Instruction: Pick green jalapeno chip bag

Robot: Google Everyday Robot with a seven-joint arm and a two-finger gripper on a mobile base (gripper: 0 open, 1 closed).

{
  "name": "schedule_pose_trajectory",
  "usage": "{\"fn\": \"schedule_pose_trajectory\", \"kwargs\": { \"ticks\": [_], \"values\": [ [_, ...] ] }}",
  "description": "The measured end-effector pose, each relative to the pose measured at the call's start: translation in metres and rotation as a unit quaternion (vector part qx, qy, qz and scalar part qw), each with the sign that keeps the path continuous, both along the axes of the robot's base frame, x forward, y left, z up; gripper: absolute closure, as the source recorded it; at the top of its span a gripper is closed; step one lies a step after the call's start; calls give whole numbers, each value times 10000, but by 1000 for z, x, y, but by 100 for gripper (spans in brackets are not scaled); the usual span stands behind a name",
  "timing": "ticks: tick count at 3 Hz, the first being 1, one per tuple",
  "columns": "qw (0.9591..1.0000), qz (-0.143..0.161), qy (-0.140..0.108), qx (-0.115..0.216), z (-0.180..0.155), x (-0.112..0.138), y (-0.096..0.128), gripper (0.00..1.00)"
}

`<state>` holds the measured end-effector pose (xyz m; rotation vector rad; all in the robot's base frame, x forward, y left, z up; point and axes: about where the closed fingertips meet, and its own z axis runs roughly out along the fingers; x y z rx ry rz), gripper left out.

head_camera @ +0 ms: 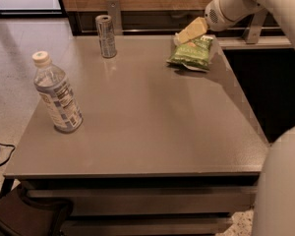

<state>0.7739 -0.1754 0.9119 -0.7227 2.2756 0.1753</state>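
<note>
The green jalapeno chip bag (192, 53) lies at the far right of the grey table (147, 132), near its right edge. It is crinkly and light green with a pale top edge. My gripper (188, 35) reaches in from the upper right on the white arm (236, 4). Its yellowish tip is at the bag's far top edge, touching or just above it. The bag rests on the table and is not raised.
A clear water bottle (57, 93) stands at the table's left side. A slim silver can (106, 36) stands at the far edge. A white part of the robot (281, 186) fills the lower right corner. A dark counter runs behind the table.
</note>
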Motion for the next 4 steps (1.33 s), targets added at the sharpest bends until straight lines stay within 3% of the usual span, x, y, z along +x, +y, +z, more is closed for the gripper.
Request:
{"fn": "schedule_pose_trajectory", "kwargs": {
  "ticks": [1, 2, 4],
  "values": [
    [9991, 13, 169, 391, -24, 35, 18, 0],
    [9980, -45, 340, 537, -46, 56, 28, 0],
    [9943, -639, 696, 495, -87, 61, 0, 4]
  ]
}}
